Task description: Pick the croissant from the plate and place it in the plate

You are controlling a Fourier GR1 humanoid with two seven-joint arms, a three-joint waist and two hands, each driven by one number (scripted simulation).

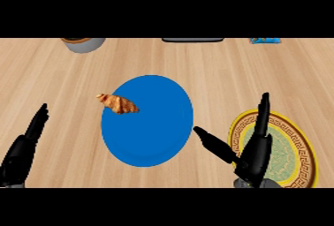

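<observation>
Croissant [119,104] was sitting on the upper left edge of the blue plate [153,132], kinda half hanging over the rim toward the wooden counter [215,70], with its pointy end aimed at the upper left of the frame. That blue plate took up the middle of the picture. Nothing was touching the pastry at that point.

Right hand [253,152] was down in the lower right, fingers straight and spread, holding nothing. Its long fingers pointed up toward the top of the frame and the thumb stuck out to the left, with the tip ending just beside the blue plate's lower right rim. The hand lay over the left part of the yellow-rimmed patterned plate [297,148], which sat at the right edge of the frame, close to the blue one but apart from it.

Left hand [24,143] was in the lower left corner, fingers straight and pointing up and a bit right, also empty and well clear of both plates.

Along the top edge there was a grey cup [85,43] in the upper left, a dark flat thing [193,39] near the top middle, and a bit of something blue [265,40] in the upper right, all cut off so I couldn't tell what they were.
</observation>
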